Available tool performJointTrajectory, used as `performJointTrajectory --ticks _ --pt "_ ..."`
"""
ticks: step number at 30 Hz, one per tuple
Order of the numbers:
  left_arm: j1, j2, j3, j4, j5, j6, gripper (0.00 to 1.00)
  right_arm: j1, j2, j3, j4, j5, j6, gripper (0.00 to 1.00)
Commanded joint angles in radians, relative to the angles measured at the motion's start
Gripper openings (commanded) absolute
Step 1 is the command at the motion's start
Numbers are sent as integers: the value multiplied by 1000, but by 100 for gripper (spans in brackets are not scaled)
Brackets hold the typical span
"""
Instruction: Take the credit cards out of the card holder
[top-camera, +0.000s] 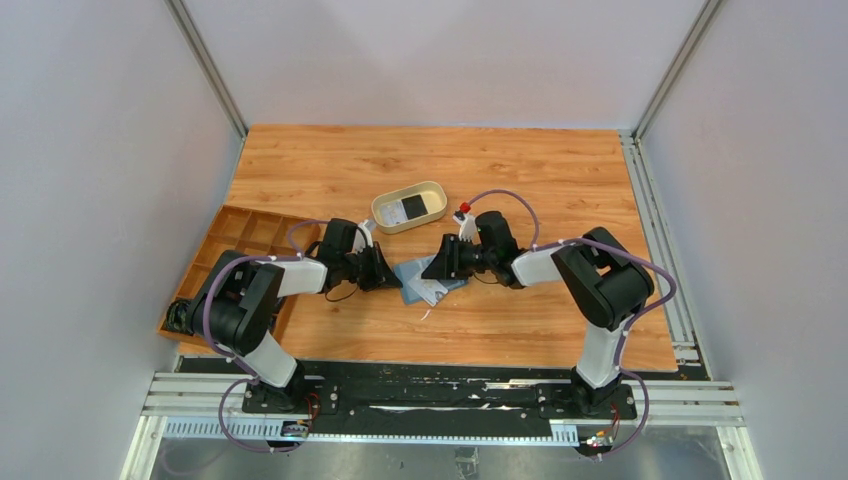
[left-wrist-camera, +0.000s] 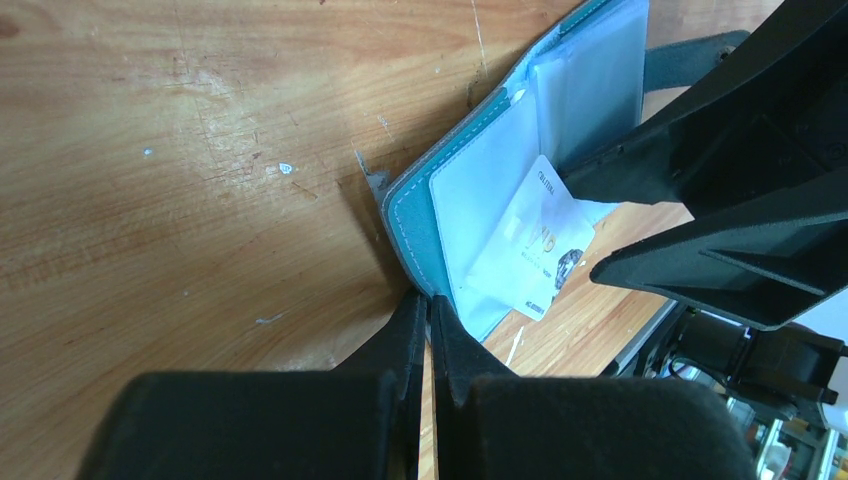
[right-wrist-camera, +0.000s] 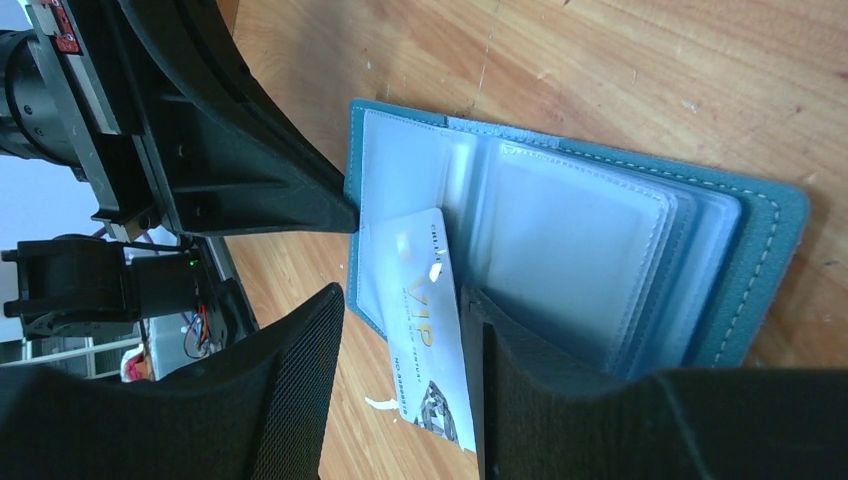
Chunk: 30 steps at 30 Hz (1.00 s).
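Observation:
The teal card holder (top-camera: 412, 273) lies open on the wooden table, its clear pockets up; it also shows in the left wrist view (left-wrist-camera: 415, 215) and the right wrist view (right-wrist-camera: 765, 250). One pale credit card (right-wrist-camera: 420, 320) with gold "VIP" print sticks halfway out of a pocket, over the holder's edge (left-wrist-camera: 535, 250). My left gripper (left-wrist-camera: 430, 303) is shut on the holder's teal edge. My right gripper (right-wrist-camera: 400, 295) is open, with one finger on each side of the protruding card. Other cards are hidden.
A beige oval tray (top-camera: 432, 190) with a dark item inside stands just behind the holder. A wooden compartment tray (top-camera: 240, 235) sits at the table's left edge. Metal rails run along the near and right edges.

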Motion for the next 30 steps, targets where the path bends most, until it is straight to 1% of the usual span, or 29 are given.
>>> performJointTrajectory --ticks 1,7,15,16,20,23,25,30 --pt "2 61 -52 -157 -142 65 0 -9 41 -34 -90 -40 9 51" --pt "2 59 -53 -157 -142 64 0 -11 56 -18 -191 -32 -45 49" --pt "2 61 -48 -157 -142 65 0 -10 55 20 -328 8 -132 49" --pt "2 62 -47 -157 -142 66 0 -11 63 26 -332 2 -132 46" --pt "2 59 -45 -157 -144 67 0 -12 102 44 -330 -37 -122 27" --pt "2 58 -45 -185 -144 67 0 -11 110 42 -321 -48 -115 20" --pt "2 59 -42 -186 -145 67 0 -14 108 37 -319 -50 -114 17" --pt "2 65 -36 -186 -144 66 0 -37 97 17 -307 -55 -117 17"
